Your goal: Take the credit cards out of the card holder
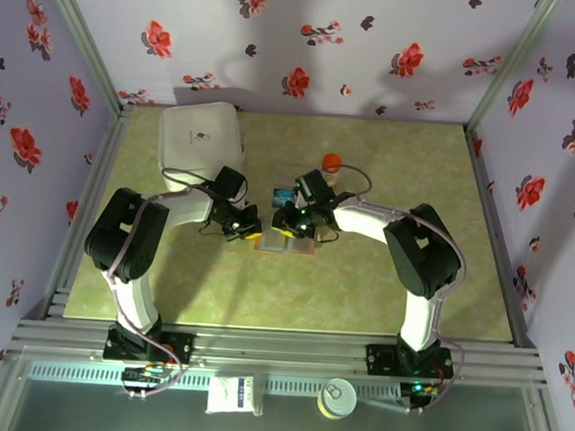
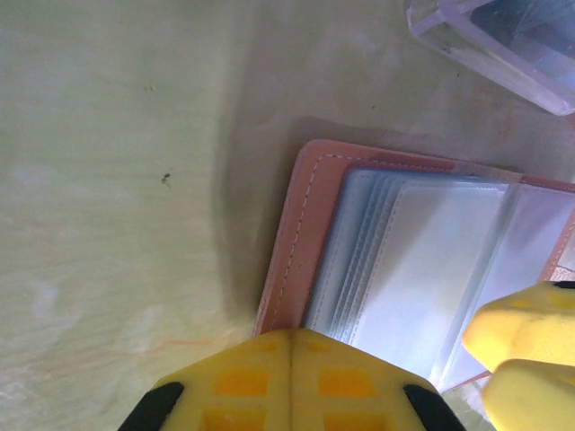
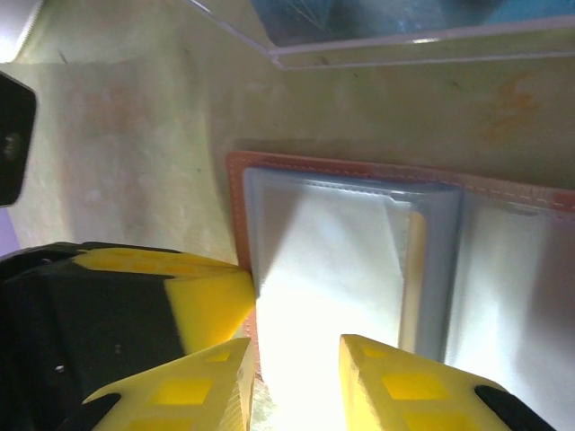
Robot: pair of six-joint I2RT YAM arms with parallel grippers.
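The card holder (image 1: 287, 243) lies open on the table, brown rim (image 2: 296, 233) around clear glossy sleeves (image 2: 422, 260). My left gripper (image 2: 292, 337) is shut, its tip pressing on the holder's left edge. My right gripper (image 3: 296, 355) stands open over the left panel (image 3: 332, 260), one finger on each side of the glaring sleeve. A tan strip (image 3: 415, 269), seemingly the band of one of the credit cards, shows inside that sleeve by the fold. Glare hides the rest of the cards. The left gripper's yellow finger (image 3: 211, 301) touches the holder's rim beside my right fingers.
A clear plastic box (image 1: 282, 193) with something teal-blue inside stands just behind the holder. An orange-capped bottle (image 1: 332, 164) is behind the right gripper, and a large white square container (image 1: 202, 140) sits at the back left. Flowered walls enclose the table.
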